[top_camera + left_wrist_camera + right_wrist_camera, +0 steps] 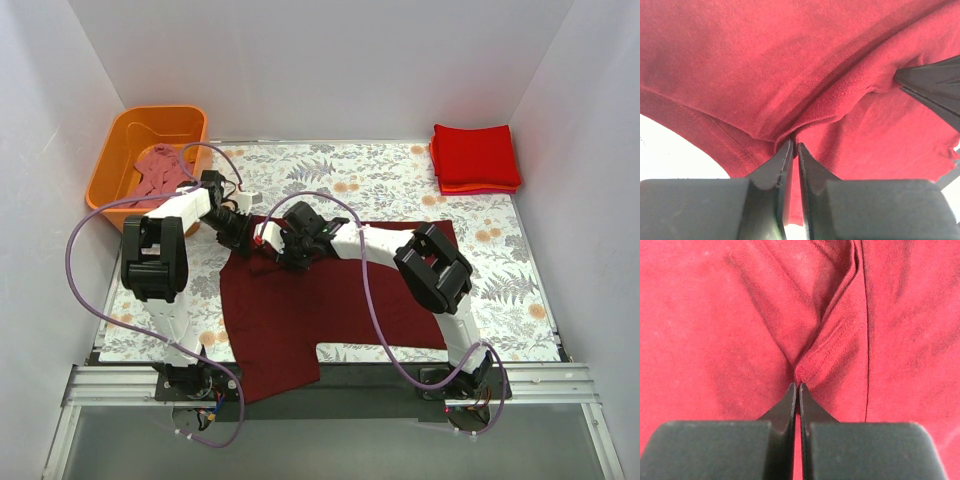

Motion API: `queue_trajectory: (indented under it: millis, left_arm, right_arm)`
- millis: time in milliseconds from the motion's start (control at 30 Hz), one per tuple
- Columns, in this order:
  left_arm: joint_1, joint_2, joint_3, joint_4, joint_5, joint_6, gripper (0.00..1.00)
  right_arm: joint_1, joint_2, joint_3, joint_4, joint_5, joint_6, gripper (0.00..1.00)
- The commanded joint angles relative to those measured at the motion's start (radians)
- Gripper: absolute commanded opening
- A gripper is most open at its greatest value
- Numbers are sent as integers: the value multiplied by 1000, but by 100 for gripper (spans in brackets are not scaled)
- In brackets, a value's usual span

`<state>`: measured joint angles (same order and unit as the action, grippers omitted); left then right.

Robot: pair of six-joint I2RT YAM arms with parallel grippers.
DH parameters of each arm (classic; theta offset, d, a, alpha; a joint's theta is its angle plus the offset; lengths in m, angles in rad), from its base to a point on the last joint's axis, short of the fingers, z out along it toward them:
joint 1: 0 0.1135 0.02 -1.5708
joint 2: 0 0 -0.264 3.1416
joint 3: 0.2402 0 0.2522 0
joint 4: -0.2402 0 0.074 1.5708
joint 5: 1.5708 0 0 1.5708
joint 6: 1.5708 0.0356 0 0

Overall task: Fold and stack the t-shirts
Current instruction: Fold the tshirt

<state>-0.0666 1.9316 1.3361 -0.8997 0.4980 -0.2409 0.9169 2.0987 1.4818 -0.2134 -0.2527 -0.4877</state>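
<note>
A dark maroon t-shirt [320, 300] lies spread on the table, its lower left part hanging over the near edge. My left gripper [243, 236] is shut on a pinch of the shirt's top left edge [790, 131]. My right gripper [277, 252] is shut on a fold of the same shirt [805, 367] just to the right of it. The right gripper's fingertip [930, 82] shows at the right of the left wrist view. A stack of folded bright red t-shirts [475, 158] sits at the far right corner. A dusty pink t-shirt [160, 170] lies in the tub.
An orange plastic tub [130, 130] stands at the far left corner. The table has a floral cloth [370, 180]. White walls close in the left, back and right sides. Purple cables loop over both arms.
</note>
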Motion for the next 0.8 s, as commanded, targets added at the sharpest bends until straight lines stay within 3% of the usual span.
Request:
queue_trajectory:
  millis: [0,167,767]
  left_arm:
    - [7,-101,12,-19,27,23,6]
    - [7,-138,12,-57,51,38,0]
    - [-13,-290,-167,-327,237,176,0]
  right_arm:
    - [4,-86,32,-24,-11,-15,1]
    - [0,-157,0,-34,-23,-26,1]
    - [-10,-290,-187,-124,-141,-143,1]
